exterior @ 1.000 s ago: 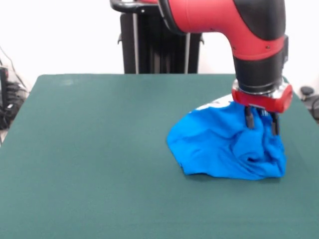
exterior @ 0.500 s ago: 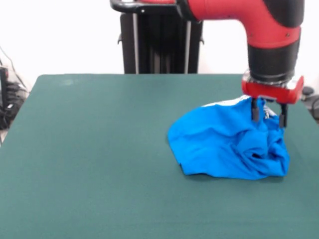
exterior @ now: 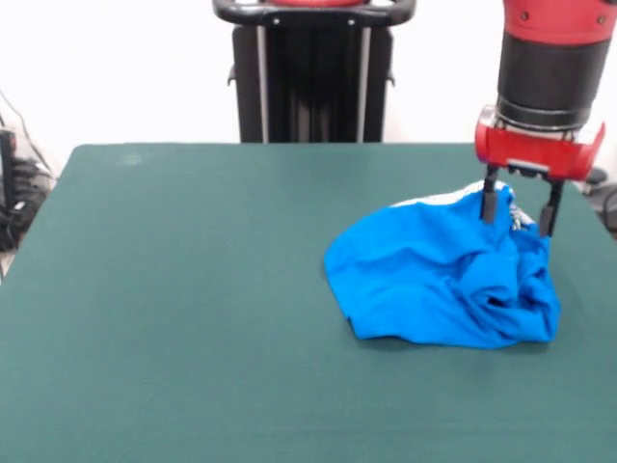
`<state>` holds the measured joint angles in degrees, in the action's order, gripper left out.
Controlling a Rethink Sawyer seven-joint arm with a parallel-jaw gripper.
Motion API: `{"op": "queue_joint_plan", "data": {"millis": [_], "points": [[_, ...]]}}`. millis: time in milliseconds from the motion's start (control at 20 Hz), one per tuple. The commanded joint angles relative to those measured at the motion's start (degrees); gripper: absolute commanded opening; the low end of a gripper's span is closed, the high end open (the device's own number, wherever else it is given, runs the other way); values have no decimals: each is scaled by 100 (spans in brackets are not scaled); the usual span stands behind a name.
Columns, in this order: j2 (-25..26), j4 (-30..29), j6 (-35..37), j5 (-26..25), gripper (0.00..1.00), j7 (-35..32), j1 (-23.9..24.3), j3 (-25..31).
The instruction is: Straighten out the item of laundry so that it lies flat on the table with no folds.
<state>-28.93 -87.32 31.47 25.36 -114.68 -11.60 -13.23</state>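
**Pincer raised above crumpled shirt, right of frame**

Pincer (exterior: 520, 214): two dark fingers hanging from a red wrist block at the upper right of the frame, below a black and red arm segment that enters from the top edge. Fingers stand apart with a clear gap between them and nothing held; their tips sit over the top of the cloth heap, whether touching it cannot be told.

Item of laundry (exterior: 439, 275): bright blue shirt, bunched in a rumpled mound at the right centre of the frame. Deep folds and creases on its right side, directly under the fingers; smoother, sloping surface on its left side. A strip of white shows along its upper edge, near the left finger. Lower edge rests on the cloth top, casting a thin shadow.

Desk (exterior: 193, 318): dark green top, filling most of the frame; shirt lies towards its right edge.

Pedestal (exterior: 310, 72): black upright column at top centre, behind the far edge of the desk.
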Motion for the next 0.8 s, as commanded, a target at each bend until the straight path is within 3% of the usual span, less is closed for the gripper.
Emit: {"op": "queue_joint_plan", "data": {"millis": [50,250,800], "points": [[1119,495,-356,101,100,-2143,-461,-656],[1488,610,-497,210,100,-2367,-716,-912],[2028,791,-912,384,100,-2503,-737,-710]]}}
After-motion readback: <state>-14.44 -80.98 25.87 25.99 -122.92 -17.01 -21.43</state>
